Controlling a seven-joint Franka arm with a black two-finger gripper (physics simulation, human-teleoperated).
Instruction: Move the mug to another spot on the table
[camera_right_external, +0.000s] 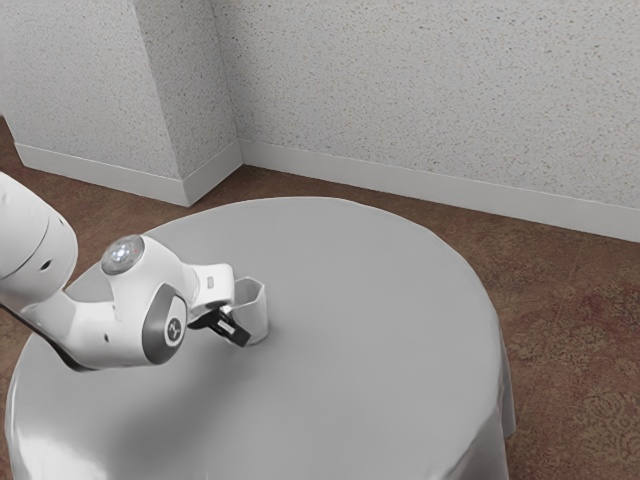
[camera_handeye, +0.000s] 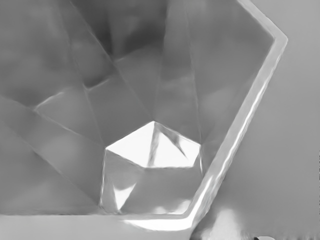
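A white faceted mug (camera_right_external: 252, 303) stands upright on the round table (camera_right_external: 380, 330), toward the exterior view's left. My black gripper (camera_right_external: 228, 328) is down at the mug's near side, right against its wall and rim, and the white hand above it hides part of the mug. In the wrist view I look straight down into the mug (camera_handeye: 150, 150), with its pale angular bottom below the hand and its rim (camera_handeye: 240, 135) running past the table cloth.
A grey cloth covers the table and hangs over its edge (camera_right_external: 495, 380). Brown carpet (camera_right_external: 580, 300) surrounds the table, and white textured walls (camera_right_external: 420, 90) stand behind it. Wide bare cloth lies to the exterior view's right of the mug.
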